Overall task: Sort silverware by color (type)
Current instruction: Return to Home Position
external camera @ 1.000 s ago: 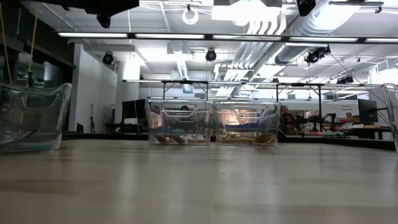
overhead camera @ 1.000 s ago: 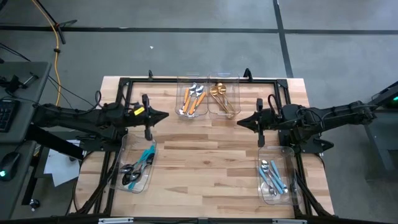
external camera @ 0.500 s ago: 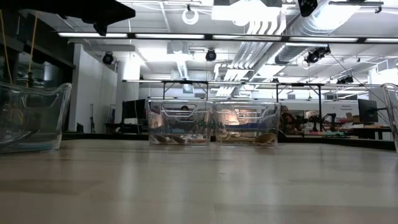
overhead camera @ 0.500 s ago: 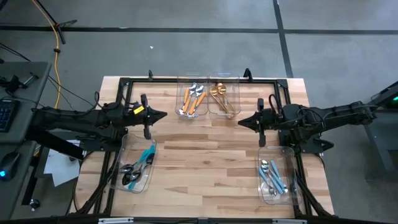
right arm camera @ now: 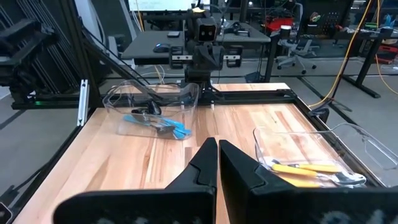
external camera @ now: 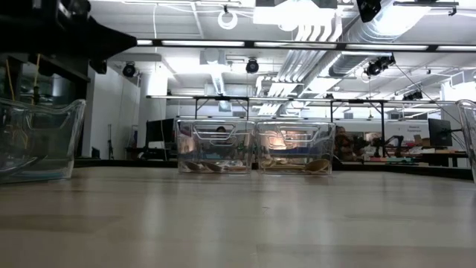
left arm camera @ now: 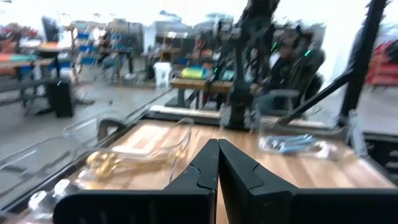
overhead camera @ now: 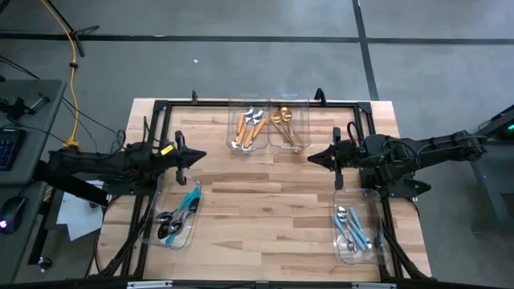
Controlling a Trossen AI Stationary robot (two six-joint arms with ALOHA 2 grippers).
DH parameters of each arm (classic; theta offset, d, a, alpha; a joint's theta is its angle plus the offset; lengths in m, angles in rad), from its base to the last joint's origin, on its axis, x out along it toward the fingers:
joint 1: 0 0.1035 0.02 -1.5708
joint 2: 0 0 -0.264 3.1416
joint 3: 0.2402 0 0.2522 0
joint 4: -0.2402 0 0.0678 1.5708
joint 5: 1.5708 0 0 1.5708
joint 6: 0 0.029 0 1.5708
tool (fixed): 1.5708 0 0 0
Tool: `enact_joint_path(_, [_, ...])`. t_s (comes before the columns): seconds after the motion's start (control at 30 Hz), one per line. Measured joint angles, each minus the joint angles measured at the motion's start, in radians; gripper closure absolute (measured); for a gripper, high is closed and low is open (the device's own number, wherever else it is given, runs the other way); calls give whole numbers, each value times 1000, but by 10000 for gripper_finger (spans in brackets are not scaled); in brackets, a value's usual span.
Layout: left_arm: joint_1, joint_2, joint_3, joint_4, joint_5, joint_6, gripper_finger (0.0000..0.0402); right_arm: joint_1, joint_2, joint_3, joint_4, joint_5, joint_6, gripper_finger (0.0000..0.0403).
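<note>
Just behind left hand [overhead camera: 201, 156], unreadable yellow tag [overhead camera: 167, 149].

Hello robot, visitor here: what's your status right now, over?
Left pincer shut, empty, over table's left side. Right pincer shut, empty, over its right side. Silverware all in clear bins, grouped by colour. Nothing in the way.

We find the middle of the surface [overhead camera: 265, 201] bare from its centre to the 6 o'clock edge, so a hand could pass there. At 12 o'clock two bins [overhead camera: 270, 140] stand side by side. A third bin [overhead camera: 167, 197] sits at 8 o'clock and a fourth bin [overhead camera: 353, 199] at 4. The left hand [overhead camera: 201, 155] hangs at 9 o'clock and the right hand [overhead camera: 311, 158] at 3, with a wide gap between them. A black frame [overhead camera: 209, 103] rims the edges.
</note>
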Motion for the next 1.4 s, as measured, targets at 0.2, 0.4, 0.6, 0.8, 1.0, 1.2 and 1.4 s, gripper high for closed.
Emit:
enact_joint_path(0.2, [0, -103, -79, 33, 54, 0, 401, 0, 0, 0, 0, 0, 8, 403])
enact_joint_path(0.4, [0, -163, -110, -26, 87, -16, 401, 0, 0, 0, -25, 0, 30, 403])
enact_joint_path(0.6, [0, -168, -110, -46, 77, -67, 401, 0, 0, 0, -86, -1, 56, 403])
enact_joint_path(0.8, [0, -167, -110, -67, 8, -100, 401, 0, -10, 0, -178, -1, 67, 403])
enact_joint_path(1.0, [0, -167, -110, -67, 4, -70, 401, 0, -88, -60, -150, -1, 86, 403])
enact_joint_path(1.2, [0, -167, -110, -67, 4, -70, 401, 0, -249, -282, 36, -1, 112, 403])
enact_joint_path(1.4, [0, -167, -109, -67, 4, -69, 401, -40, -390, -380, 99, -1, 63, 403])
